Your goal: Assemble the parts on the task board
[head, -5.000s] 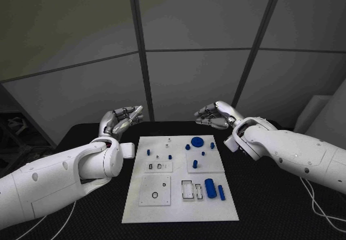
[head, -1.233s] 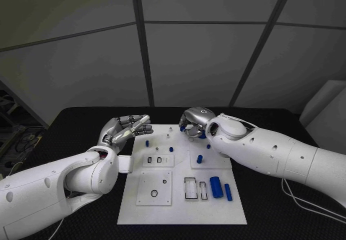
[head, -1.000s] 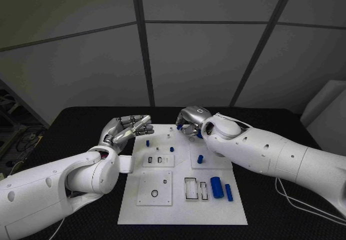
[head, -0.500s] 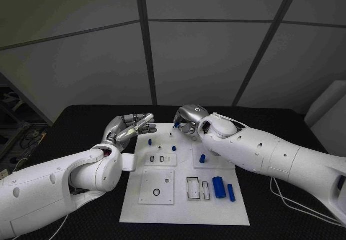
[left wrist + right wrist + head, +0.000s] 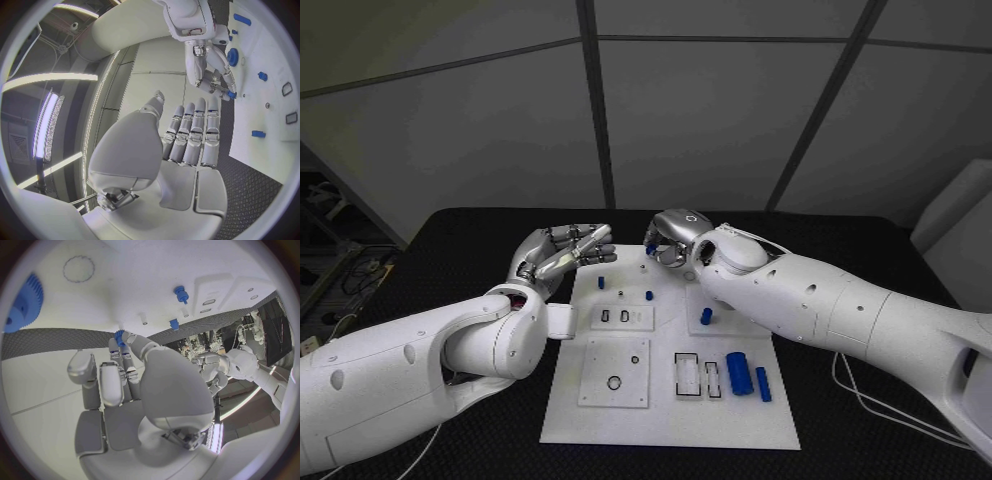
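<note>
Working outward from the black surface (image 5: 473,240): the white task board (image 5: 668,420) lies mid-frame, long side running away from me.

Right hand (image 5: 672,240) has crossed since five seconds back. It was off the board's upper right corner then; now it hangs over the upper middle of the board, curled. Its fingers (image 5: 125,342) are closed on a small blue part (image 5: 119,336), stubby and dark blue, held at the tips just over the board's upper edge. My reading: pick made, placing comes next.

Left hand (image 5: 563,252) stays at the board's upper left edge, fingers (image 5: 194,135) straight, side by side, nothing in them.

Other parts, biggest first:
- toothed blue wheel (image 5: 25,302), flat on the board beyond the right hand
- thick blue cylinder (image 5: 737,373), lower right, lying down
- thin blue bar (image 5: 763,383) just beside it
- short pegs (image 5: 651,296), upper middle, upright
</note>
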You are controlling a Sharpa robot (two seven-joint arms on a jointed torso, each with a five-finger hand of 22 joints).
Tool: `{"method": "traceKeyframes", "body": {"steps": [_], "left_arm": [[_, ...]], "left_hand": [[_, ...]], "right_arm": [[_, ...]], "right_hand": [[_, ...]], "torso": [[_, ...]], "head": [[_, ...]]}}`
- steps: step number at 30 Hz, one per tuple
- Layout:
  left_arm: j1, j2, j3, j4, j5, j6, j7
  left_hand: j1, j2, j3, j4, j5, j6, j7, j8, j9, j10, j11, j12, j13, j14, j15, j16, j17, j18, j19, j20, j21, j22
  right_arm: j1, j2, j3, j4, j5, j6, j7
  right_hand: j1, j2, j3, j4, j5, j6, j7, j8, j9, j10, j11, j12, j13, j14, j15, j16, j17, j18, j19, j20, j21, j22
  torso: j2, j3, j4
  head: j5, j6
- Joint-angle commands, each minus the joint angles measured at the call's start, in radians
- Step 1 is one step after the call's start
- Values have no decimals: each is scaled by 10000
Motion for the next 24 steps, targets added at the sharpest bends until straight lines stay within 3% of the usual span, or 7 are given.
{"method": "traceKeyframes", "body": {"steps": [1,13,24], "left_arm": [[29,15,11,11,-92,126,25],[69,48,11,10,-92,140,17],[107,60,11,7,-92,167,-20]], "left_hand": [[-40,71,-7,-54,-24,-10,50,-29,-14,-29,52,-55,-13,-5,49,-18,-14,-183,82,-14,-54,-17],[-45,76,-9,-60,-24,-11,52,-39,-13,-35,55,-67,-13,-9,51,-31,-16,-183,86,-13,-57,-20],[-47,77,-10,-61,-25,-11,53,-41,-13,-36,56,-70,-13,-11,52,-34,-17,-183,87,-13,-58,-21]], "right_arm": [[24,51,4,-48,19,268,52],[24,249,4,-295,19,499,26],[29,375,4,-483,62,518,79]], "right_hand": [[-59,-63,45,3,-47,-23,55,-58,-13,16,7,-67,2,352,47,43,5,-109,10,34,31,4],[-137,-120,82,32,-104,-121,79,-130,-37,-115,43,-121,-21,338,78,55,-3,-102,-37,66,28,-16],[-384,-393,136,145,-398,-736,225,-236,-157,-1153,267,-131,-156,233,274,8,-188,-18,-439,258,-183,-445]], "torso": [[9,0,-10],[12,-7,-6],[14,-8,-12]], "head": [[11,-5],[34,-23],[44,-37]]}}
